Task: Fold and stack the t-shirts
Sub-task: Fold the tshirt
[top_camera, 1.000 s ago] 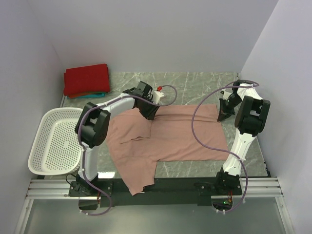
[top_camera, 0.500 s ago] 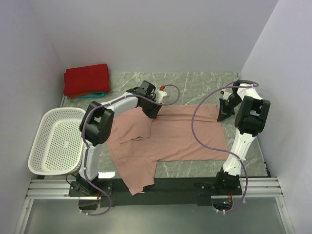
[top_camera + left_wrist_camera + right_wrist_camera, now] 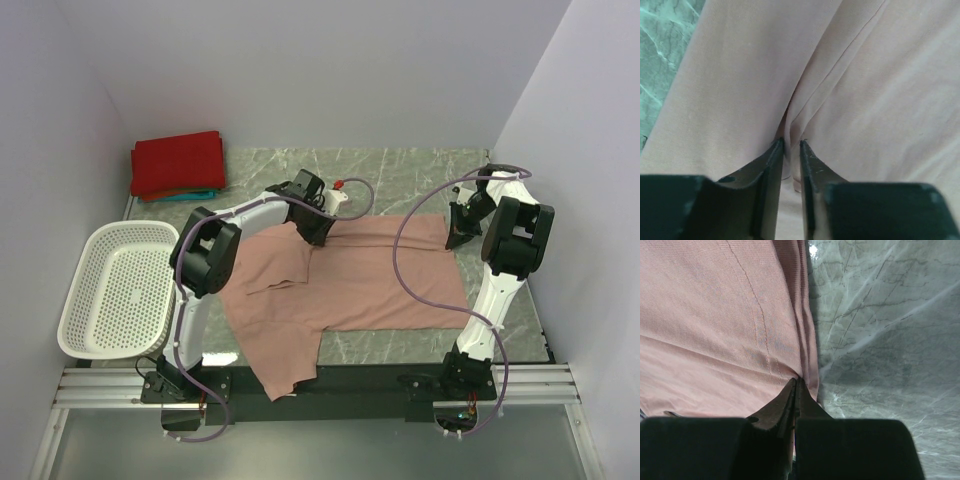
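Observation:
A large dusty-pink t-shirt (image 3: pixel 370 280) lies spread over the marble table, with one part hanging over the near edge. My left gripper (image 3: pixel 318 232) is down on the shirt's far edge, left of the middle. In the left wrist view the left gripper (image 3: pixel 791 142) has its jaws nearly together, pinching a raised ridge of the pink t-shirt (image 3: pixel 880 90). My right gripper (image 3: pixel 456 238) is at the shirt's far right corner. Seen from the right wrist, that gripper (image 3: pixel 795 380) is shut on the hem of the pink t-shirt (image 3: pixel 715 315). A folded red t-shirt (image 3: pixel 178 162) lies on a teal one (image 3: pixel 200 195) at the back left.
A white perforated basket (image 3: pixel 112 290) stands off the table's left side, close to the left arm's base. Bare marble (image 3: pixel 400 175) shows behind the shirt and bare marble (image 3: pixel 890 340) lies to the right of the hem. Walls close in at the back and on both sides.
My left gripper has slid a little to the right along the shirt's far edge and its jaws have narrowed on a ridge of cloth. The right arm has stayed still.

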You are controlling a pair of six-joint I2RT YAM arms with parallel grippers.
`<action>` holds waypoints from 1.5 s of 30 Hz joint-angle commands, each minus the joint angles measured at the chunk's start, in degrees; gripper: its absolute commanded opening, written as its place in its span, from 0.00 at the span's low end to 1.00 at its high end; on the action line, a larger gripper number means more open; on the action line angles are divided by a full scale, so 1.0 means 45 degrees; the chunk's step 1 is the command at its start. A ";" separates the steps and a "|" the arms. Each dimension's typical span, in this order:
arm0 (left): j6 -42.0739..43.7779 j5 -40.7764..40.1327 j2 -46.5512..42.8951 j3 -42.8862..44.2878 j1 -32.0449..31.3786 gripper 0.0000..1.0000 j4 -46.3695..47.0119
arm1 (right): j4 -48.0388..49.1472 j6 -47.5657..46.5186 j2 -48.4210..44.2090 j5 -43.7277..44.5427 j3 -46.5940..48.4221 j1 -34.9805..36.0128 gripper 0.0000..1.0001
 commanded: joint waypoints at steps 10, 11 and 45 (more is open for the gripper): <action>0.0790 -0.0182 -0.1730 -0.1187 -0.0066 0.00 0.0353 | 0.0113 -0.0137 -0.0223 0.0213 0.0173 -0.0036 0.00; 0.1024 -0.0241 -0.2119 -0.1424 -0.0066 0.00 0.0470 | 0.0113 -0.0137 -0.0263 0.0233 0.0192 -0.0056 0.00; -0.1610 -0.0884 -0.5053 -0.4765 0.5109 0.34 -0.1267 | 0.1809 -0.3417 -0.1573 0.3920 0.0566 0.3478 0.29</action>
